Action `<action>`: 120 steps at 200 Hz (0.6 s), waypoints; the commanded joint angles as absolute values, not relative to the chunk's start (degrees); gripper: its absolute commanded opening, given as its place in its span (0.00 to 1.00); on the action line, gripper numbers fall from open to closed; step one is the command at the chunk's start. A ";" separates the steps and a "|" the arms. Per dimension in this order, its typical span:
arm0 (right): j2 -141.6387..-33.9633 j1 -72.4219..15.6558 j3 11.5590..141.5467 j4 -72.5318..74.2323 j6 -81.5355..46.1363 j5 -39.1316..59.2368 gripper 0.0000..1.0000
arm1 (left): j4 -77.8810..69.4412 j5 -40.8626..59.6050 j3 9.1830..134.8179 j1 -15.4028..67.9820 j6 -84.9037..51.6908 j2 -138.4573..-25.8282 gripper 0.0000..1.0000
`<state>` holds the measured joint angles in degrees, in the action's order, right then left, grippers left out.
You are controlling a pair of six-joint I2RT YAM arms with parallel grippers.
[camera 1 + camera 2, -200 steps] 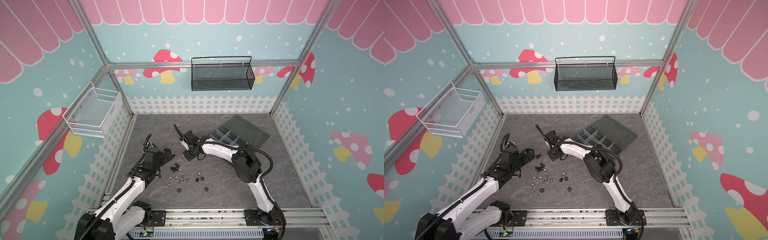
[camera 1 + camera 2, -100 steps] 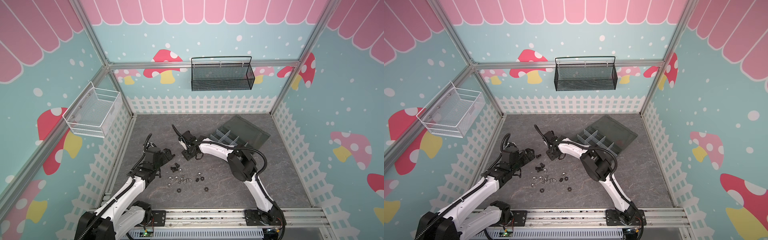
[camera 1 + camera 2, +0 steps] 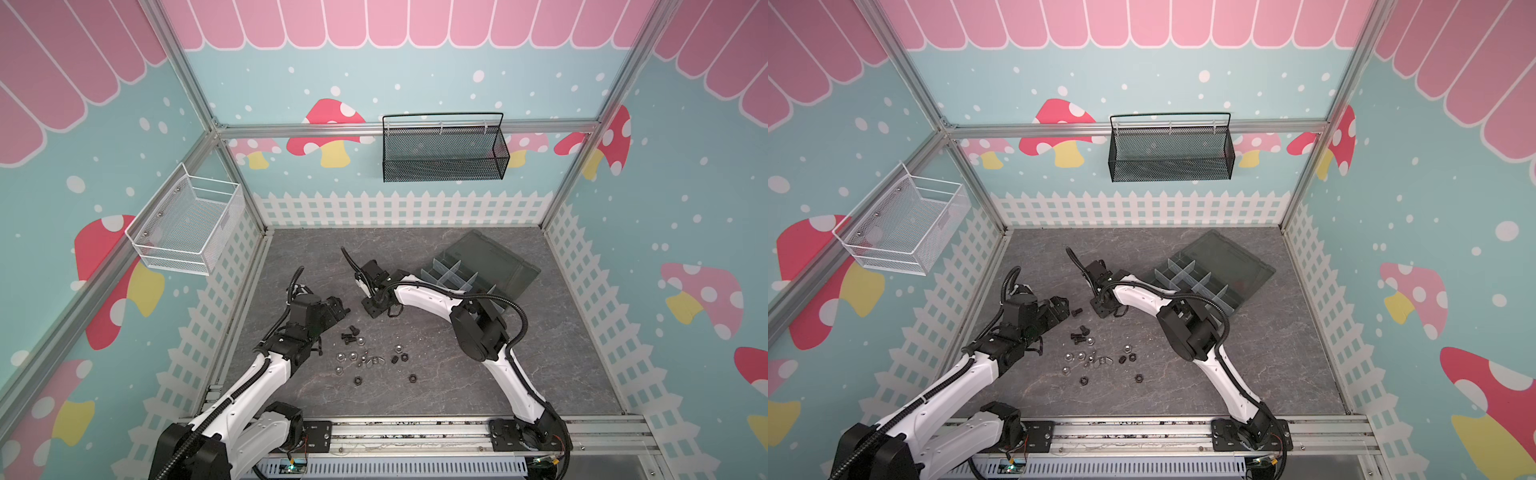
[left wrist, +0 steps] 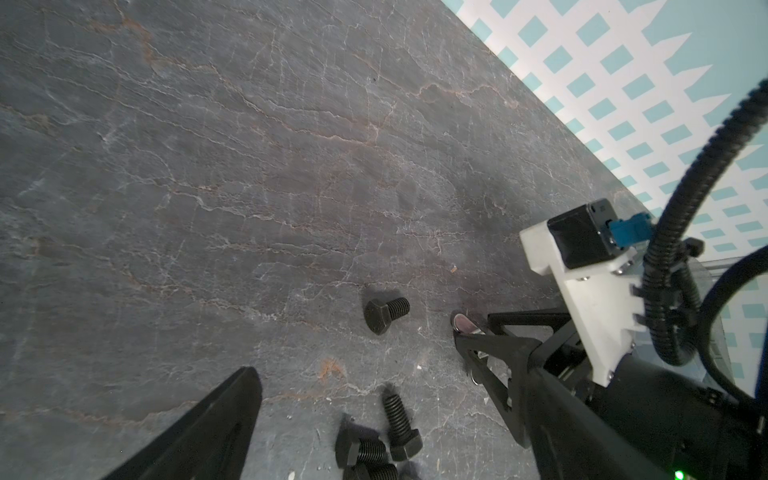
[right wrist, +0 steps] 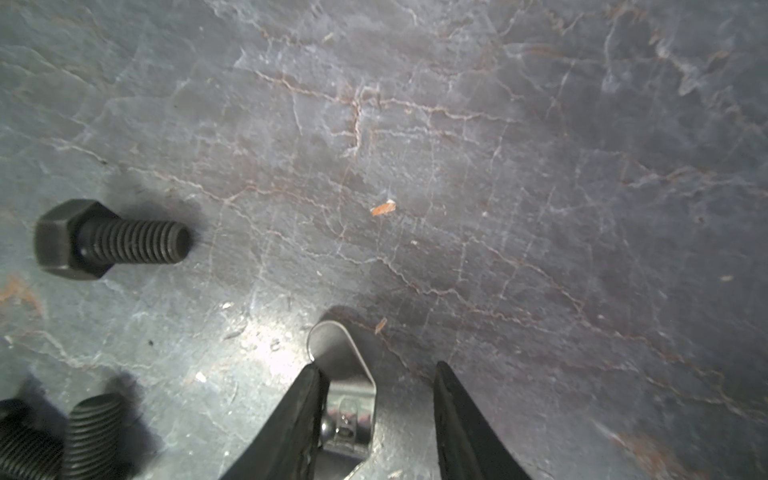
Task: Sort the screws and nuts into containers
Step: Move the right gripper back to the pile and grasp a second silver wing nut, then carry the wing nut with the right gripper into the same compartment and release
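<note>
Nuts and screws, judged light, hard and slippery, lie loose on the near desk. The left hand is held wide open, empty. A wing nut, probably best pinched across its hub, is straddled, unclamped, by the right hand. The containers stand beyond.

From here the wing nut is half lost behind a finger of the right gripper. Two black bolts are cropped, heads out of sight. The right arm covers the near compartments of the organizer box.
</note>
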<state>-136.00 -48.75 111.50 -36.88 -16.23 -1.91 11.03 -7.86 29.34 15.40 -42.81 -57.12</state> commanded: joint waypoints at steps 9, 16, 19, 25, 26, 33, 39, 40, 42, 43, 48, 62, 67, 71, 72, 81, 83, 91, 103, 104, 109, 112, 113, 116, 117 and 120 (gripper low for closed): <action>-137.42 -48.86 111.75 -39.99 -17.62 -1.39 0.41 | 10.38 -7.82 28.21 15.04 -43.77 -57.13 1.00; -137.23 -48.82 111.53 -39.99 -17.83 -1.33 0.40 | 10.44 -7.80 28.21 15.02 -43.77 -57.13 1.00; -137.13 -48.93 111.46 -39.98 -17.91 -1.36 0.39 | 10.27 -7.82 28.17 15.02 -43.77 -57.11 1.00; -137.04 -48.85 111.22 -39.97 -18.08 -1.23 0.38 | 10.28 -7.81 28.18 15.01 -43.77 -57.21 1.00; -137.03 -48.86 111.20 -39.98 -18.05 -1.19 0.38 | 10.28 -7.82 28.20 15.02 -43.77 -57.21 1.00; -136.81 -48.86 110.87 -39.92 -18.27 -1.14 0.35 | 10.28 -7.82 28.22 15.02 -43.78 -57.24 1.00; -136.69 -48.87 110.73 -39.90 -18.43 -1.14 0.33 | 10.29 -7.75 28.21 14.99 -43.84 -57.30 1.00; -136.68 -48.87 110.65 -39.90 -18.44 -1.14 0.33 | 10.29 -7.74 28.21 15.01 -43.85 -57.30 1.00; -136.67 -48.87 110.65 -39.90 -18.50 -1.25 0.32 | 10.26 -7.74 28.17 14.98 -43.86 -57.30 1.00; -136.63 -48.87 110.65 -39.90 -18.52 -1.20 0.31 | 10.23 -7.69 28.19 15.00 -43.86 -57.30 1.00; -136.57 -48.86 110.49 -39.89 -18.59 -1.20 0.29 | 10.20 -7.67 28.21 15.01 -43.86 -57.30 1.00; -136.65 -48.91 110.32 -39.90 -18.72 -1.21 0.23 | 10.11 -7.63 28.28 15.03 -43.86 -57.41 1.00; -136.55 -48.87 110.34 -39.86 -18.76 -1.00 0.22 | 10.04 -7.68 28.26 15.00 -43.86 -57.48 1.00; -136.56 -48.91 110.27 -39.90 -18.81 -1.01 0.20 | 10.02 -7.61 28.36 14.97 -43.86 -57.56 1.00; -136.57 -48.89 110.29 -39.90 -18.81 -0.99 0.19 | 10.02 -7.58 28.38 15.00 -43.86 -57.52 1.00; -136.45 -48.87 110.22 -39.90 -18.96 -0.81 0.16 | 9.93 -7.51 28.47 14.98 -43.90 -57.67 1.00; -136.42 -48.87 110.15 -39.88 -18.98 -0.80 0.16 | 9.93 -7.55 28.47 14.95 -43.89 -57.73 1.00; -136.23 -48.91 110.06 -39.90 -19.14 -0.64 0.13 | 9.89 -7.54 28.57 15.02 -43.82 -57.82 1.00; -135.85 -48.87 109.79 -39.90 -19.32 -0.62 0.11 | 9.86 -7.54 28.66 14.94 -43.81 -57.92 1.00; -135.82 -48.87 109.78 -39.90 -19.33 -0.62 0.10 | 9.85 -7.55 28.70 14.94 -43.79 -57.96 1.00; -135.60 -48.87 109.63 -39.90 -19.46 -0.68 0.10 | 9.84 -7.56 28.79 14.94 -43.77 -58.03 1.00; -135.48 -48.87 109.54 -39.90 -19.51 -0.69 0.09 | 9.78 -7.49 28.82 14.94 -43.77 -58.07 1.00; -135.42 -48.87 109.52 -39.90 -19.55 -0.70 0.09 | 9.77 -7.48 28.78 14.94 -43.77 -58.08 1.00; -135.23 -48.87 109.37 -39.85 -19.66 -0.70 0.09 | 9.76 -7.47 28.83 14.94 -43.77 -58.02 1.00; -135.20 -48.87 109.35 -39.83 -19.63 -0.75 0.08 | 9.76 -7.47 28.83 14.99 -43.77 -58.06 1.00; -134.96 -48.87 109.24 -39.78 -19.76 -0.80 0.07 | 9.76 -7.43 28.86 14.96 -43.71 -58.16 1.00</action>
